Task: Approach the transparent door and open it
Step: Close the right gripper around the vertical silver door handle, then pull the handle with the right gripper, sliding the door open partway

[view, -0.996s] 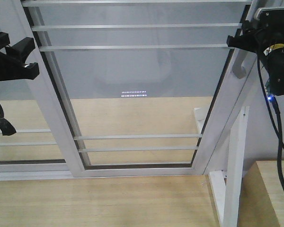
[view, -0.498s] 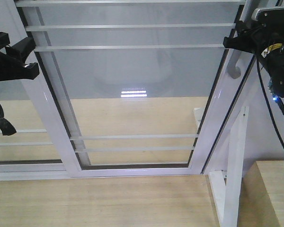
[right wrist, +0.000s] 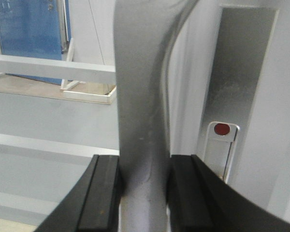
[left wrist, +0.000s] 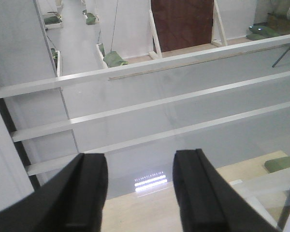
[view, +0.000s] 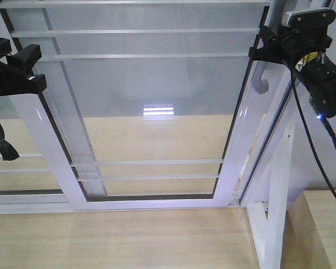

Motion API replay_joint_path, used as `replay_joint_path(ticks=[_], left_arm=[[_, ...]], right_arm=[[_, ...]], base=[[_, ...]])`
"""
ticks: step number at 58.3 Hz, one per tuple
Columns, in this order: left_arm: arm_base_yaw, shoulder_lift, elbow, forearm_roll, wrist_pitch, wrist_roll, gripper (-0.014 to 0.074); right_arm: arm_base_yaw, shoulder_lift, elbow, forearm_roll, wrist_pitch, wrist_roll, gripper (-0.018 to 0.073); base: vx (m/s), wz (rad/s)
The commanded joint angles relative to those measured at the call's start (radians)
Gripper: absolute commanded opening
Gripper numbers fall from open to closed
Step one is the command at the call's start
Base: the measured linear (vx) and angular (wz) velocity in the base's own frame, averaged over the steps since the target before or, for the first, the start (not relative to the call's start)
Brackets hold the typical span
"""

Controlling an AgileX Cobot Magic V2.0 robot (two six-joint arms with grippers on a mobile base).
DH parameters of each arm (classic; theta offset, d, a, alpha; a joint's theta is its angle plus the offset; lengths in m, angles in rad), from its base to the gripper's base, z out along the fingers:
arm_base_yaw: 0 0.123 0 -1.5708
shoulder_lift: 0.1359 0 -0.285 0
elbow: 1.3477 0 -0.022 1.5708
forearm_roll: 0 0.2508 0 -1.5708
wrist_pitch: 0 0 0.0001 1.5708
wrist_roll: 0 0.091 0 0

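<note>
The transparent door (view: 151, 112) is a clear glass panel in a glossy white frame with thin white bars across it. Its curved grey pull handle (view: 261, 78) hangs on the right stile. My right gripper (view: 260, 53) is shut on that handle; in the right wrist view the handle (right wrist: 142, 106) is clamped between both black pads (right wrist: 104, 193). A dark gap shows between the door's right stile and the slanted white outer post (view: 280, 185). My left gripper (view: 31, 70) is open and empty at the left, in front of the glass; its fingers (left wrist: 87, 193) hold nothing.
A second white-framed glass panel (view: 22, 162) stands behind at the left. A white brace frame (view: 277, 224) stands at the lower right. Pale wooden floor (view: 117, 241) lies in front. A wooden block (view: 325, 224) sits at the bottom right corner.
The door has slid left with my right gripper on its handle. The gap at its right edge has widened. The left gripper has stayed in place.
</note>
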Motion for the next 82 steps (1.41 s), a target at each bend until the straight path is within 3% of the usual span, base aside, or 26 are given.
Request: replay_joint_path(ticks=[1, 23, 35, 52, 66, 73, 82], left_arm=[[0.002, -0.016, -0.034, -0.006, -0.079, -0.001, 0.0451], [0.002, -0.016, -0.034, -0.006, -0.079, -0.001, 0.0451], [0.002, -0.016, -0.034, -0.006, -0.079, -0.001, 0.0451], [0.002, -0.016, -0.034, -0.006, -0.026, -0.001, 0.0451], [-0.001, 0.063, -0.034, -0.006, -0.043, -0.001, 0.0451], [-0.039, 0.139, -0.034, -0.006, -0.117, -0.001, 0.0451], [-0.112, 0.255, -0.040, -0.006, -0.301, -0.025, 0.0451]], right_arm=[[0.069, -0.050, -0.025, -0.094, -0.112, -0.005, 0.0246], [0.173, -0.050, -0.025, -0.091, -0.121, -0.004, 0.0246], [0.172, -0.053, -0.025, -0.091, -0.112, -0.001, 0.0246], [0.172, -0.146, -0.017, -0.091, 0.041, 0.003, 0.0243], [0.171, -0.296, 0.115, -0.091, 0.067, -0.018, 0.0243], [0.171, -0.369, 0.201, -0.091, 0.067, -0.028, 0.0243], [0.171, -0.437, 0.283, -0.080, 0.067, -0.056, 0.0243]], base=[[0.00, 0.00], [0.00, 0.00], [0.00, 0.00], [0.00, 0.00], [0.00, 0.00], [0.00, 0.00], [0.00, 0.00]])
